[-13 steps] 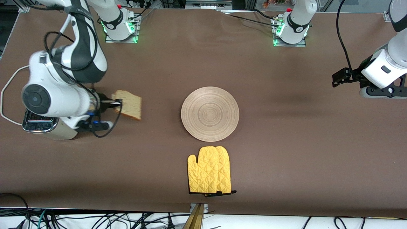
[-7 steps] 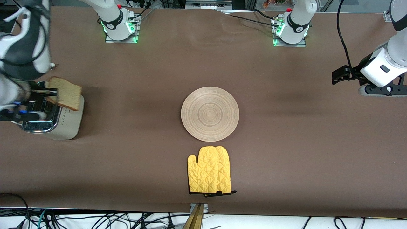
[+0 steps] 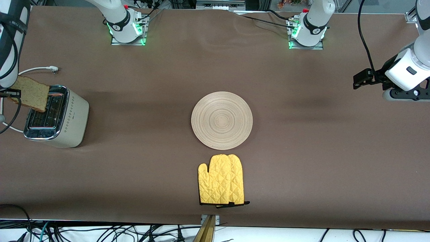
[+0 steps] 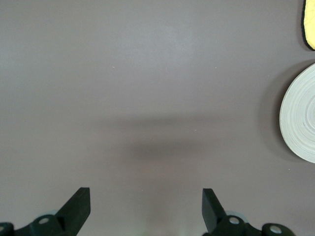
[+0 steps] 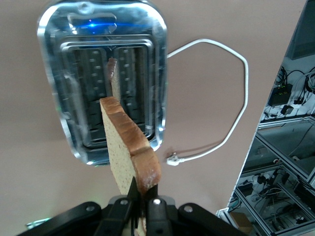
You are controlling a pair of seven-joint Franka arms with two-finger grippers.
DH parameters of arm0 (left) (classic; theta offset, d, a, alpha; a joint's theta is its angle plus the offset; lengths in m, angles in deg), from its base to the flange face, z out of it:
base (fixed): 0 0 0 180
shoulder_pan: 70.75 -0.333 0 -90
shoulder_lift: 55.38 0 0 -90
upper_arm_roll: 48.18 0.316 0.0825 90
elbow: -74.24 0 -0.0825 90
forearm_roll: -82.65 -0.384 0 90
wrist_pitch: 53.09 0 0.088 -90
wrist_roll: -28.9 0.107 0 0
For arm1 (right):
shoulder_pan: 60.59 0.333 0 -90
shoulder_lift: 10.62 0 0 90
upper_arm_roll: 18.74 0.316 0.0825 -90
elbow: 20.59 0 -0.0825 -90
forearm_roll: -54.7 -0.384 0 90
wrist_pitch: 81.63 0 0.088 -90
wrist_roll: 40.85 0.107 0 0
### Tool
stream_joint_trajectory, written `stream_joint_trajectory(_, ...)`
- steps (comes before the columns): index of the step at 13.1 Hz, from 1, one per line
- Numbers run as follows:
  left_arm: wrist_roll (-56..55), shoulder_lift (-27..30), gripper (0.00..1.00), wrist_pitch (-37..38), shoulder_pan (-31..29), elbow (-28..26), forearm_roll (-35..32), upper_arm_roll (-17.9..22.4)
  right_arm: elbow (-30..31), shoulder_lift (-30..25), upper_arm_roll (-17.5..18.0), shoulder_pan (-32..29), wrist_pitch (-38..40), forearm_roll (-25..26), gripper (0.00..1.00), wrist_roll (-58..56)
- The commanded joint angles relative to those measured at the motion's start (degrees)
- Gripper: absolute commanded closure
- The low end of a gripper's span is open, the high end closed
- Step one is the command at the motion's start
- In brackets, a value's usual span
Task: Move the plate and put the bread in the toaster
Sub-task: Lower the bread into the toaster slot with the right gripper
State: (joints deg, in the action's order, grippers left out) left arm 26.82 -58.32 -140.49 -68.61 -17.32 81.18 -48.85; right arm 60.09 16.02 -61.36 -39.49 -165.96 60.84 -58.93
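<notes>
Table [image 3: 302,168] lies wide and bare around the plate [image 3: 221,120] at centre, yellow mitt [image 3: 220,184] just beside it at its six o'clock. Toaster [image 3: 55,117] sits well off at the plate's nine o'clock, slots up. Right gripper [image 5: 140,206] hangs over the toaster's edge, clenched on the bread [image 3: 30,95], held on edge. Left gripper [image 4: 145,206] waits spread apart over bare cloth at the plate's three o'clock.

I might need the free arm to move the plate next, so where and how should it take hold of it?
Grip the plate at its rim, coming from the left arm's end of the table. It lies flat and thin, so only the edge offers a pinch; the left end effector is open.
</notes>
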Motion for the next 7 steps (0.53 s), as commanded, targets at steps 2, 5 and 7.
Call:
stream_joint_trajectory(2,0.32,-0.75,0.0,1.36,-0.12,1.82,0.5,-0.04,0.17,2.53,0.07,-3.95,-4.69,0.45,1.0,-5.12)
stream_joint_trajectory(5,0.32,-0.84,0.0,1.36,-0.03,1.82,0.5,-0.04,0.17,4.91,0.42,-4.31,-6.73,-1.13,1.0,-5.57)
stream_joint_trajectory(7,0.23,-0.84,0.0,1.36,-0.03,1.82,0.41,-0.04,0.17,5.87,0.6,-3.78,-6.99,-2.8,1.0,-5.04)
